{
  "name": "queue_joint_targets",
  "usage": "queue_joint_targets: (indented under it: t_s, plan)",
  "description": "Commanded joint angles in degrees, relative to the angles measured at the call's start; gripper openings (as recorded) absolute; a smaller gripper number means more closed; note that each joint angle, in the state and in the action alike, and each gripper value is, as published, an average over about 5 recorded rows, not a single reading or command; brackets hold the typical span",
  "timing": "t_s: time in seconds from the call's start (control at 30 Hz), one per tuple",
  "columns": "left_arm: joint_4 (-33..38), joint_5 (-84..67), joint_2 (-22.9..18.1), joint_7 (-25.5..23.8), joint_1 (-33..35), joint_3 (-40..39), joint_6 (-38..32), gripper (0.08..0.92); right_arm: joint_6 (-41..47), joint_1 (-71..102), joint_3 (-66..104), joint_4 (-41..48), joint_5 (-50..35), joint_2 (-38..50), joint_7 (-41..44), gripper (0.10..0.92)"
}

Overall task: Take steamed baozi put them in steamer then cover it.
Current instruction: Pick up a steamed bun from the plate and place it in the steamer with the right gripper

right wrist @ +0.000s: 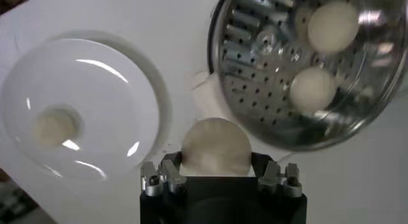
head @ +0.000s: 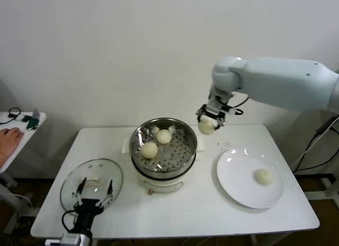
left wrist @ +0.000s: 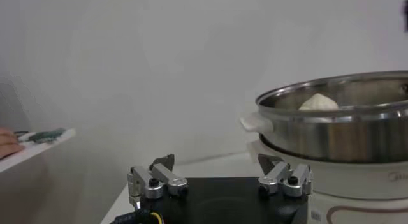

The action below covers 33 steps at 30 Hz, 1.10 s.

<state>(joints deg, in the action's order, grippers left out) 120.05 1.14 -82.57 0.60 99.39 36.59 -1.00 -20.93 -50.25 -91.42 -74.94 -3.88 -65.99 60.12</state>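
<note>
Currently we carry one baozi (head: 206, 126) in our right gripper (head: 210, 119), fingers (right wrist: 167, 171) closed on either side of the bun, held in the air just beside the rim of the steamer (head: 186, 130) on its right side and above table level. From the right wrist view that gripped bun (right wrist: 216, 147) sits between the two jaws, with the steamer's perforated floor (right wrist: 268, 72) off to one side below. Two more buns already rest inside the steamer: one toward its left wall (head: 149, 149) and one toward its back (head: 163, 136), near each other but apart. The fourth bun (head: 264, 176) lies on the white plate (head: 233, 172), which stands on the table (head: 212, 214) to the right of the steamer, well apart from it. Left of the steamer, close by its base, the glass lid (head: 71, 185) lies flat on the table. Our left gripper (head: 94, 191) is held level, well above the table, on the near side of that lid, fingers (left wrist: 156, 182) spread apart and empty; its wrist view shows the steamer's steel wall (left wrist: 338, 139) near at hand. Far left of the steamer, past the table, a person's hand (head: 8, 140) rests on a small side table (head: 32, 130).
</note>
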Motion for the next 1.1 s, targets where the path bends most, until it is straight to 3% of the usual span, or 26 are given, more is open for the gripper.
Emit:
queue_joint_targets:
  t_s: [0.03,0.4,0.97,1.1]
  plan:
    - [0.48,0.04,0.24,-0.05,-0.02,-0.15,0.35,0.823,-7.86,2.57,1.98,0.62,5.96,-11.47,-0.36,0.712]
    - [1.28,-0.49,0.91,-0.02,0.14,0.01,0.87,0.823,-10.54,10.91,2.77,3.91,10.71,-16.93,-0.77,0.712]
    - [0.29,-0.42,0.46,-0.15,-0.47,-0.08,0.91,0.823,-11.21,14.17,2.55,3.44,10.95,-17.93,-1.29,0.713]
    - [0.04,-0.41,0.35,-0.13,-0.52,-0.03,0.84,0.823,-11.04,14.41,2.81,3.78,11.48,-17.85,-1.28,0.753]
